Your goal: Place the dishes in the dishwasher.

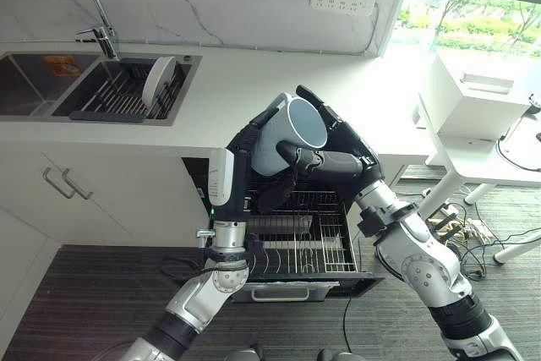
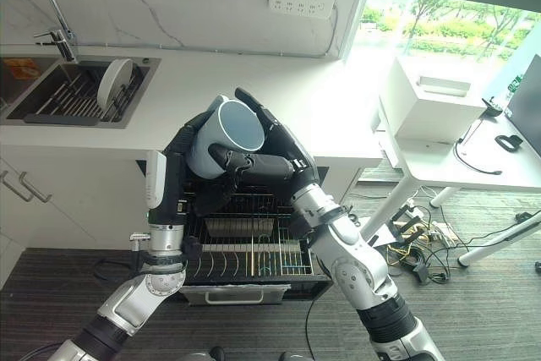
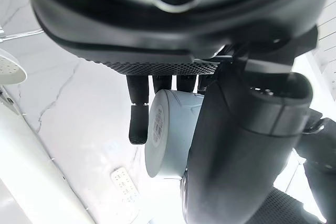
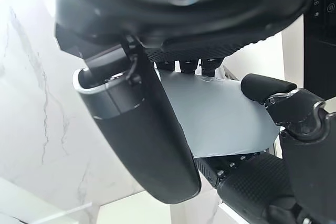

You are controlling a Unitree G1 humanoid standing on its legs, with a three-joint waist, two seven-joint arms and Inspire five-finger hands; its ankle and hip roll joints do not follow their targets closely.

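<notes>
A pale blue mug is held up in the air betw. both hands, above the pulled-out dishwasher rack & in front of the desk edge. The left hand is wrapped round the mug's base side, fingers curled against its wall. The right hand is cupped round it from the other side, thumb across the front, fingers behind the rim. Probably a two-handed hold is used so the mug can be passed over or re-oriented before being lowered; which hand is bearing the load cannot be told. The mug is tilted, mouth turned up & toward the robot's right, so it would likely need to be tipped mouth-down before being set on the rack wires.

The mug: smooth, glossy, light blue outside & inside, plain cylinder w/ a thin rim. Part of the handle can be seen; the rest may be hidden by the hands. A small label is seen on its base in the left wrist view. It looks empty.

Further back, a white plate is left standing upright in the sink rack near the tap, so more dishes appear to be pending.
</notes>
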